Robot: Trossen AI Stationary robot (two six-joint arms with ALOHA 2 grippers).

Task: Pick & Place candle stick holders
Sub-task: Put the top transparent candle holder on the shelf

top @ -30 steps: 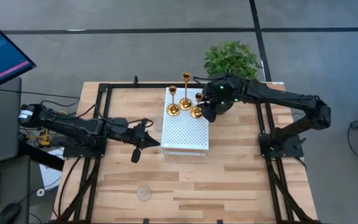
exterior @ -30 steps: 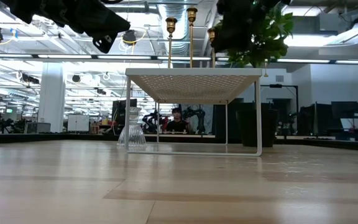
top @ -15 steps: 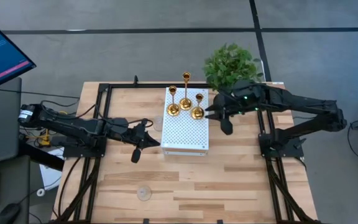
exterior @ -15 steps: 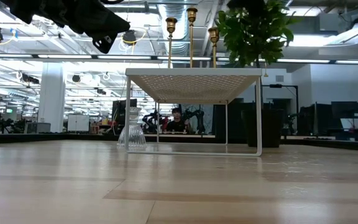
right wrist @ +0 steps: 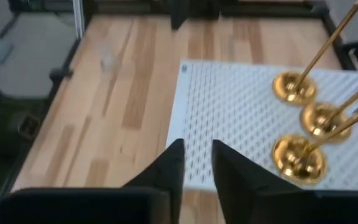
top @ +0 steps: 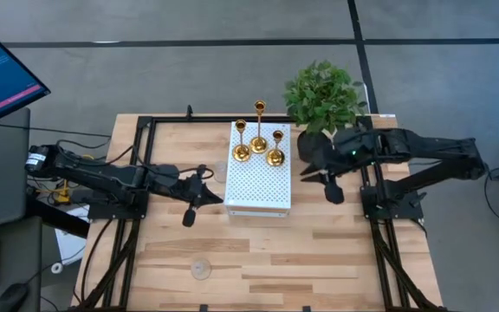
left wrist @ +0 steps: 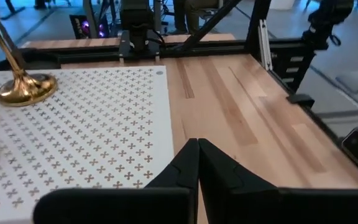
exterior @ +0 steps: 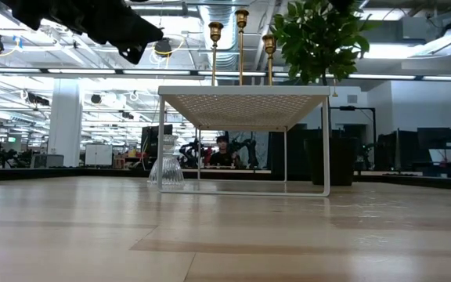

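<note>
Three gold candle stick holders stand on the white box

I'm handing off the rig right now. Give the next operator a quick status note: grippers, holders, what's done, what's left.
Left gripper: shut, empty, left of the white perforated box.
Right gripper: empty, fingers slightly apart, right of the box near the plant.
Done: three gold holders stand on the box's far end.
Left: two clear glass holders, one by the box's left side, one near the table's front edge.
</note>
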